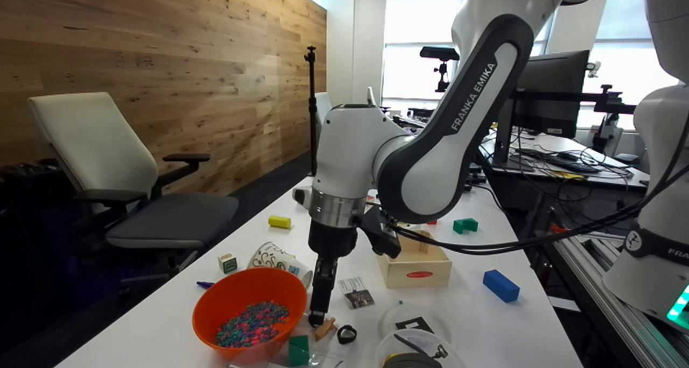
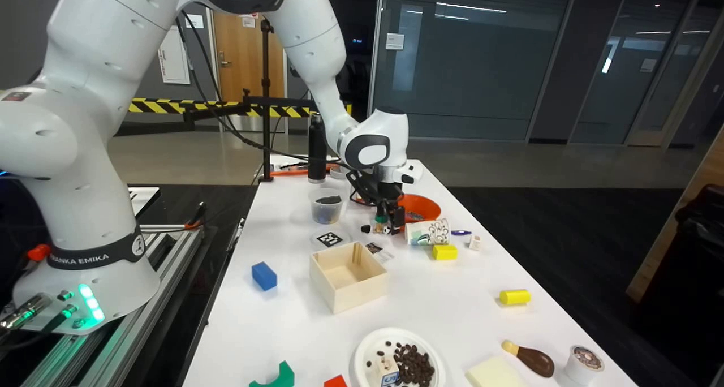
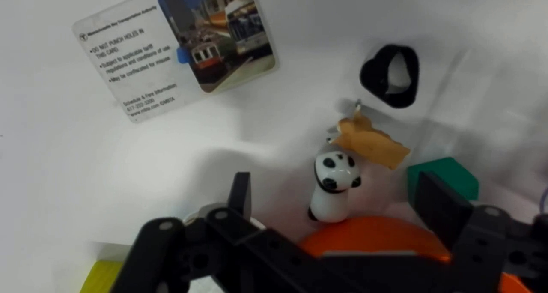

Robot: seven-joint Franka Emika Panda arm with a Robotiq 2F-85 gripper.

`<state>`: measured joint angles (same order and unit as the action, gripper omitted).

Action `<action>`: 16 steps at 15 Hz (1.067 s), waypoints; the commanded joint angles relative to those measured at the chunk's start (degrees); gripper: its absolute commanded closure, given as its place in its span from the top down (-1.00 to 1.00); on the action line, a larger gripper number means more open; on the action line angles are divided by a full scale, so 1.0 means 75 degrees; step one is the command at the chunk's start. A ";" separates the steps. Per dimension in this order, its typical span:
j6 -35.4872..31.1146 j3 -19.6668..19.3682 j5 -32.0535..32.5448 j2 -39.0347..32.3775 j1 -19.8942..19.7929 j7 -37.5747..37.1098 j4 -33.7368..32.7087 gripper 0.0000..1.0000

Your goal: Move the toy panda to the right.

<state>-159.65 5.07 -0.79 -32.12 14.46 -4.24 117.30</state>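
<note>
The toy panda [image 3: 332,203], white with black patches and glossy, stands on the white table in the wrist view. It is beside the orange bowl [image 3: 372,233], seemingly close to its outer wall. My gripper [image 3: 340,194] is open, with one finger on each side of the panda and a gap on both sides; neither finger touches it. In both exterior views the gripper [image 1: 318,310] [image 2: 392,220] points down beside the bowl. There the panda is hidden or too small to make out.
A brown toy animal [image 3: 372,145] lies just past the panda's head. A green block [image 3: 447,177] is by one finger. A black ring [image 3: 411,79] and a printed card [image 3: 150,66] lie farther off. A tipped paper cup [image 1: 274,257] and a wooden box [image 1: 417,274] stand nearby.
</note>
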 commanded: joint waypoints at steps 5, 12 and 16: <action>-0.0246 -0.0189 0.0175 -0.0148 0.0148 -0.0376 -0.0050 0.67; -0.0376 -0.0177 0.0168 -0.0158 0.0281 -0.0435 -0.0046 0.55; -0.0533 -0.0231 0.0179 -0.0176 0.0362 -0.0510 -0.0050 0.33</action>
<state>-161.92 4.36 -0.79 -32.81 16.07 -5.59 117.30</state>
